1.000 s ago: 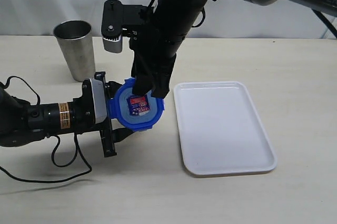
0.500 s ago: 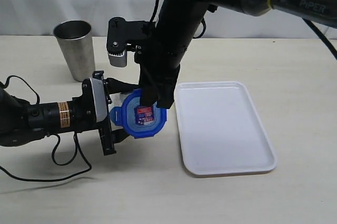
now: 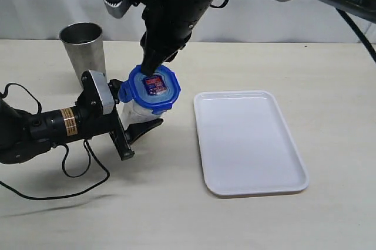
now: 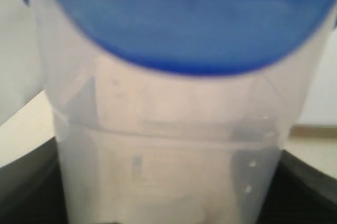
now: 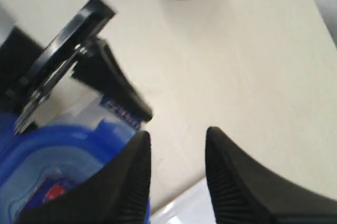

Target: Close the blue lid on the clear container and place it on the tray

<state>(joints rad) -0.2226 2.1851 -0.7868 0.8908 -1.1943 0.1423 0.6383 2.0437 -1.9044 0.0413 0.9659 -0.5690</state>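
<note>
Your right gripper (image 5: pixel 176 140) has its fingers (image 5: pixel 131 182) apart, with bare table (image 5: pixel 221 50) showing between them and nothing held. One tip stands at the edge of the blue lid (image 3: pixel 154 88); contact cannot be confirmed. Your left gripper (image 3: pixel 134 120) is closed on both sides of the clear container (image 4: pixel 168 155) and holds it tilted. The lid sits on the container's mouth; whether the flaps are snapped cannot be told. Both are off the tray (image 3: pixel 252 94), near its long edge on the side facing the steel cup (image 3: pixel 85 53).
</note>
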